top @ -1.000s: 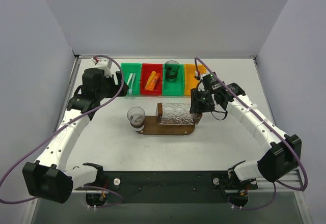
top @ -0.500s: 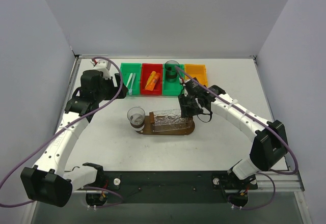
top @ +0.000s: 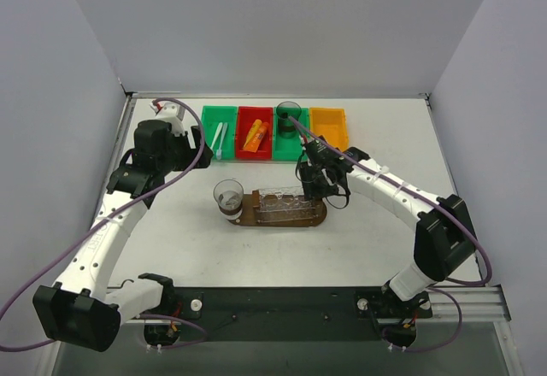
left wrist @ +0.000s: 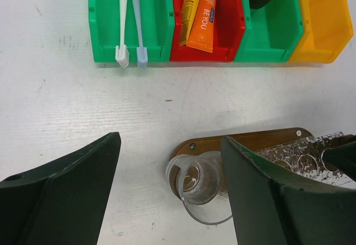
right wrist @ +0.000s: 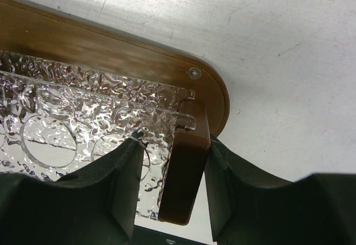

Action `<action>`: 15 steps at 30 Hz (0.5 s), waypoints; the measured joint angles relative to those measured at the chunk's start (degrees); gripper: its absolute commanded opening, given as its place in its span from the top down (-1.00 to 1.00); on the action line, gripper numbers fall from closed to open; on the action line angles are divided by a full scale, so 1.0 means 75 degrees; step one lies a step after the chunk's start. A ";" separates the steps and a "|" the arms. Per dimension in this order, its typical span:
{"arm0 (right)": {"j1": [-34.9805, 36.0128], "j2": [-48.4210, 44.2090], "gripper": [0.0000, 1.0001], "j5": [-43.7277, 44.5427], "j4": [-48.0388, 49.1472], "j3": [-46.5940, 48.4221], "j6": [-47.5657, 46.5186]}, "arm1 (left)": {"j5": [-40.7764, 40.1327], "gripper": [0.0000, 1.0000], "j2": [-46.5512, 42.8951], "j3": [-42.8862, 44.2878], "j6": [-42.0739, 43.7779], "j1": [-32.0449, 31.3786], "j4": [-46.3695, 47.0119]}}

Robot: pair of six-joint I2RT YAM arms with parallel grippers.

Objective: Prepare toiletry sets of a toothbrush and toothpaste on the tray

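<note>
Your right jaws clamp the end post [right wrist: 186, 167] of the rack [right wrist: 83, 106] on the tray [right wrist: 111, 44]; left jaws wide over desk [left wrist: 83, 106].

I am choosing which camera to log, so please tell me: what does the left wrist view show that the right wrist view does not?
Only the left wrist view: the coloured bins, holding two toothbrushes and two toothpaste tubes, a clear cup on the tray, and the open left gripper. Only the right wrist view: the right gripper shut on the brown end post of the clear rack. Both: the tray and the clear rack.
</note>
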 measured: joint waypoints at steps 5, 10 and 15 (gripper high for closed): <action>0.0038 0.0035 1.00 0.0035 0.0105 0.0000 0.0154 | -0.0085 -0.66 -0.0006 0.0000 0.0006 0.0000 -0.0061; 0.0096 0.0149 1.00 0.0099 0.0207 0.0000 0.0425 | -0.0297 -0.66 -0.0076 0.0000 0.0003 -0.0003 -0.0254; 0.0184 0.0175 1.00 0.0350 0.0283 0.0000 0.0769 | -0.0627 -0.66 -0.0166 0.0000 0.0006 -0.0125 -0.0469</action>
